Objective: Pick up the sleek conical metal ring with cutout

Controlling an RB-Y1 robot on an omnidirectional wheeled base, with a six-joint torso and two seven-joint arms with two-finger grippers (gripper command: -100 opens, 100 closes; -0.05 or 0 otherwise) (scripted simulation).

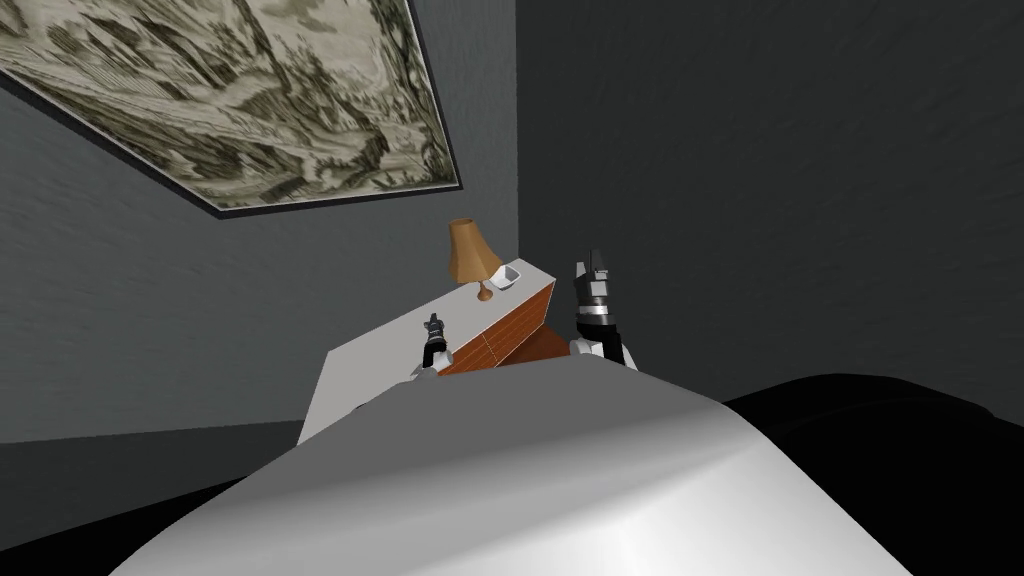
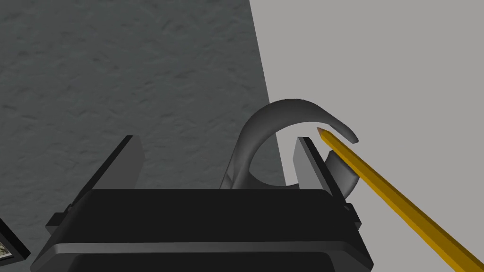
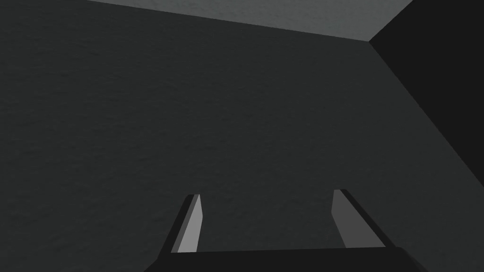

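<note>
The ring (image 2: 283, 109) is a dark grey curved band with a gap in its rim, lying on the white top (image 2: 378, 61) of a cabinet close to the wall. My left gripper (image 2: 217, 138) is open right at it. One finger (image 2: 306, 158) stands inside the ring's loop, and the ring's near wall lies between the two fingers. In the head view the left gripper (image 1: 433, 322) hovers low over the cabinet top (image 1: 370, 370). My right gripper (image 1: 594, 258) is raised beside the cabinet, its fingers (image 3: 194, 222) open and holding nothing.
A yellow pencil (image 2: 387, 189) lies with its tip against the ring's gap. At the cabinet's far end stand a brown lamp (image 1: 472, 252) and a small white bowl (image 1: 505, 276). Wooden drawer fronts (image 1: 500, 335) face me. Dark grey walls close in behind the cabinet and to the right.
</note>
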